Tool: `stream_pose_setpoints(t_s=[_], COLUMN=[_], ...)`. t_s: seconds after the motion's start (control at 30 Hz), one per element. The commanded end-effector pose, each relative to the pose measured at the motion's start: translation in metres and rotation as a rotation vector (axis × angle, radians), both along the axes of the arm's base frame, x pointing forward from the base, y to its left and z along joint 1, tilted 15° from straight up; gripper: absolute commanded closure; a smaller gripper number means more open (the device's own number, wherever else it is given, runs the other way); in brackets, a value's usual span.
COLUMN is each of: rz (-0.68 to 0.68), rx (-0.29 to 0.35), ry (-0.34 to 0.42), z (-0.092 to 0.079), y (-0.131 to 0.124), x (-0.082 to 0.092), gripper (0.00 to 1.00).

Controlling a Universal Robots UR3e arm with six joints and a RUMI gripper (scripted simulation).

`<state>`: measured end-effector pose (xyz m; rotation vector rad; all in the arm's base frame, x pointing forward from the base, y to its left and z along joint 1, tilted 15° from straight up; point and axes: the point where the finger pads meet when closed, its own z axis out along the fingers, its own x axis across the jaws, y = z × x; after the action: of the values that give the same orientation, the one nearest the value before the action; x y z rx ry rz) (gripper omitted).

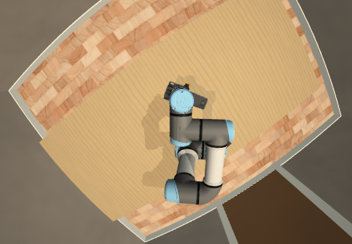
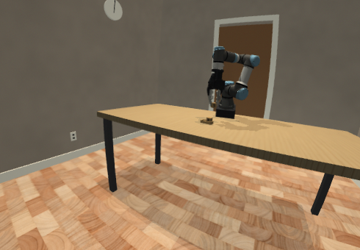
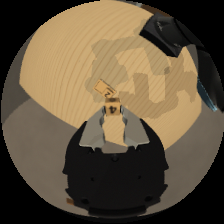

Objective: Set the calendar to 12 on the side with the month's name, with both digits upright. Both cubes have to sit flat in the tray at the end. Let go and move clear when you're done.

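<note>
My gripper (image 3: 112, 106) (image 2: 213, 105) is shut on a wooden cube (image 3: 113, 105). A dark digit that looks like a 4 shows on the cube's face towards the wrist camera. The gripper holds it above the table, clear of the tray. The small wooden tray (image 3: 100, 85) (image 2: 206, 122) stands on the table, just beyond the held cube in the wrist view. The other cube (image 3: 109, 93) (image 2: 209, 119) sits at one end of the tray, with a 2 showing; the tray's other end looks empty. The arm hides most of the tray in the top view. The month's name cannot be read.
The wooden table (image 1: 237, 59) (image 2: 176, 120) extends around the tray. The arm's base (image 2: 225, 113) stands behind the tray in the exterior view. The arm's shadow lies across the table near the tray.
</note>
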<state>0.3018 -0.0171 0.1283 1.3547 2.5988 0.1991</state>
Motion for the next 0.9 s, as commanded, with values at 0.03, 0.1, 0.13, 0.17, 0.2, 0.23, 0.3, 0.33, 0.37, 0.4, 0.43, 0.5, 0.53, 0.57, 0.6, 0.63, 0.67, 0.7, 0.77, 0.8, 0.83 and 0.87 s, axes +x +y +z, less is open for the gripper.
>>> stream_pose_setpoints(t_s=[0.03,0.1,0.13,0.17,0.2,0.23,0.3,0.33,0.37,0.4,0.43,0.5,0.53,0.57,0.6,0.63,0.67,0.7,0.77,0.8,0.83,0.87], rz=[0.173,0.231,0.259,0.287,0.314,0.34,0.366,0.391,0.391,0.391,0.415,0.462,0.484,0.506,0.526,0.546,0.565,0.583,0.618,0.634,0.649,0.663], rx=[-0.025,-0.04,-0.047,-0.054,-0.061,-0.068,-0.075,-0.081,-0.081,-0.081,-0.088,-0.1,-0.106,-0.111,-0.117,-0.122,-0.127,-0.132,-0.141,-0.145,-0.149,-0.153], ry=[-0.017,-0.02,-0.021,-0.023,-0.024,-0.025,-0.026,-0.028,-0.028,-0.028,-0.029,-0.031,-0.032,-0.033,-0.034,-0.035,-0.036,-0.037,-0.039,-0.039,-0.04,-0.041], z=[0.001,0.001,0.001,0.001,0.002,0.002,0.002,0.002,0.002,0.002,0.002,0.002,0.002,0.002,0.002,0.003,0.003,0.003,0.003,0.003,0.003,0.003], y=[-0.011,-0.014,-0.016,-0.018,-0.019,-0.021,-0.022,-0.024,-0.024,-0.024,-0.025,-0.028,-0.029,-0.03,-0.032,-0.033,-0.034,-0.035,-0.037,-0.038,-0.038,-0.039], x=[0.0,0.001,0.001,0.001,0.001,0.001,0.001,0.001,0.001,0.001,0.001,0.001,0.001,0.001,0.001,0.001,0.001,0.001,0.002,0.002,0.002,0.002], gripper=[0.9,0.9,0.9,0.9,0.9,0.9,0.9,0.9,0.9,0.9,0.9,0.9,0.9,0.9,0.9,0.9,0.9,0.9,0.9,0.9,0.9,0.9])
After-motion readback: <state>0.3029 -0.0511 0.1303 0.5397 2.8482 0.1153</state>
